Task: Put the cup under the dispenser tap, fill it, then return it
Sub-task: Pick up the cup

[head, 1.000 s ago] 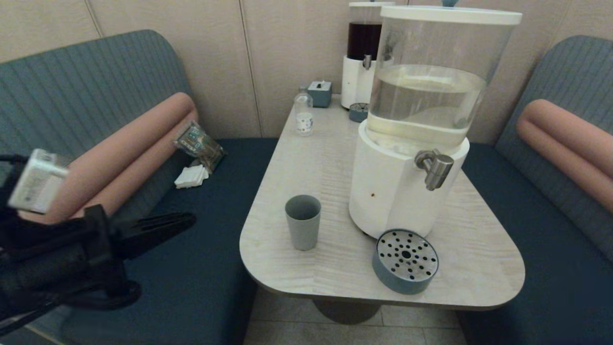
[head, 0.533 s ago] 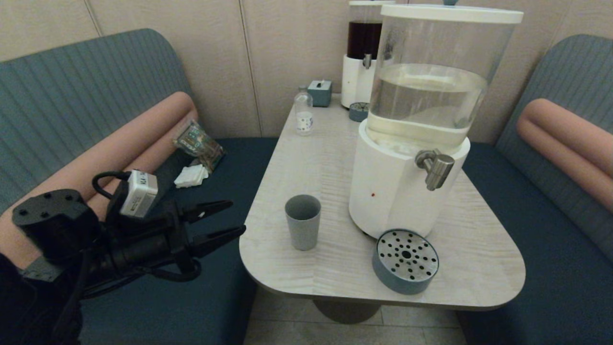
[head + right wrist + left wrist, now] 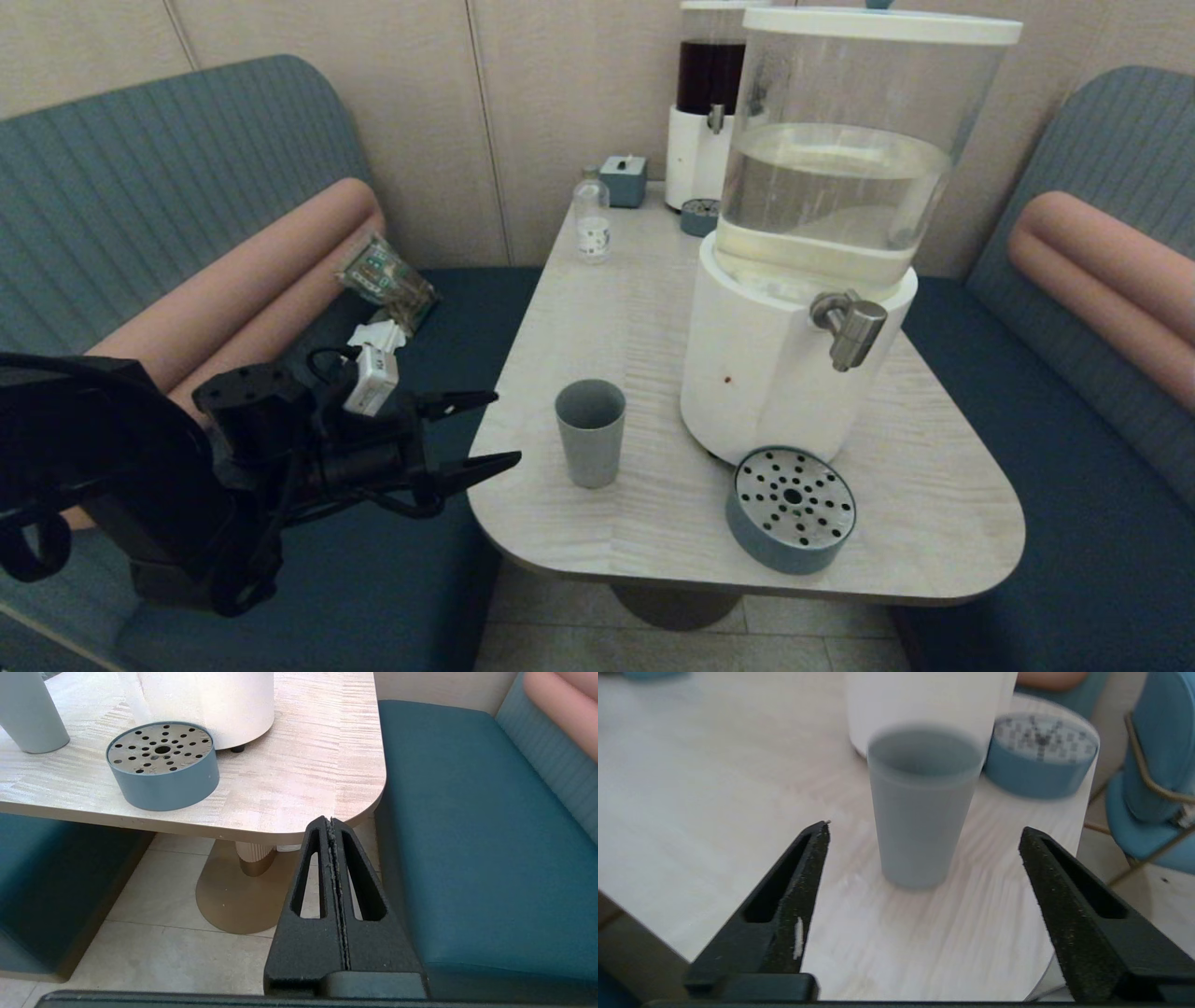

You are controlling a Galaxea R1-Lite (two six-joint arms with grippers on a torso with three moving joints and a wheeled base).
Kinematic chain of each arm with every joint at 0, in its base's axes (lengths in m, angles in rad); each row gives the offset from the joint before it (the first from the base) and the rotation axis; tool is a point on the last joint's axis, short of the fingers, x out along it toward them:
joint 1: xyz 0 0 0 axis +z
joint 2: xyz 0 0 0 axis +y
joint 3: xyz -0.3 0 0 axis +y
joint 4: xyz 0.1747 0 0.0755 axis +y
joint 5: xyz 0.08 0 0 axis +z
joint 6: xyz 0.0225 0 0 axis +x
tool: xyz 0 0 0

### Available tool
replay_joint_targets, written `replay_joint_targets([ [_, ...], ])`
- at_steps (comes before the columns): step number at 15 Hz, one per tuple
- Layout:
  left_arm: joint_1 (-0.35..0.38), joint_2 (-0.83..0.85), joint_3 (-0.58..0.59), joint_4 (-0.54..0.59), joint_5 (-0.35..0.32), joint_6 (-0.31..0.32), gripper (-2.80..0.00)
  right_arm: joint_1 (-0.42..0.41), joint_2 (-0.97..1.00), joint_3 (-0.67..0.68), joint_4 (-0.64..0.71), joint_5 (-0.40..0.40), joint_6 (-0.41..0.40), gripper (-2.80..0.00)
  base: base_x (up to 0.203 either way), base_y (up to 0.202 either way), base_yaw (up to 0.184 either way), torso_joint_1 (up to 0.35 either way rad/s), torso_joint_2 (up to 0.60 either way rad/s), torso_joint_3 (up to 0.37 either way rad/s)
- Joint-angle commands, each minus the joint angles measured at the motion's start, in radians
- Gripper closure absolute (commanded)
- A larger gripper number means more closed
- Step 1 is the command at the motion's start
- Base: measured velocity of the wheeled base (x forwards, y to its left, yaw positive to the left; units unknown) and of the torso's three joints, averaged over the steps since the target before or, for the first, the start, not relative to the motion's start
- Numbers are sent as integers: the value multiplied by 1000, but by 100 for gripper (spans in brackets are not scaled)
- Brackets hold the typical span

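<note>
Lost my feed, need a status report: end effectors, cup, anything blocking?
Left end effector open at table edge, short of cup. Right end effector shut, parked low off table corner. Cup upright, untouched, not under dispenser tap. Path clear.

Grey-blue cup (image 3: 590,444) upright — left of dispenser (image 3: 851,328)

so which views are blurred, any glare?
Left wrist view: cup and drip tray smeared, left tool fingers crisper. Head view: dim, sharp on the cup; soft reflections on the dispenser tank, no harsh glare. Right wrist view: bright, sharp; right tool in focus.
</note>
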Motion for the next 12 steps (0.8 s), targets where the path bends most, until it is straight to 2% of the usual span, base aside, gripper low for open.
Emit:
replay_joint_targets([
  [1,-13,92,-14,-8,-13,3,-280,2,-1,14,-1,0,0,0,0,0,0,0,0,0],
  [3,-33,135,-24,-8,-13,4,-280,0,-1,14,-1,1,-1,0,0,0,0,0,0,0],
  [8,-112,212,-148,-8,-6,-14,-280,0,-1,14,-1,1,-1,0,0,0,0,0,0,0],
  [12,-143,274,-242,-8,17,-31,-280,1,-1,14,-1,-1,-1,0,0,0,0,0,0,0],
])
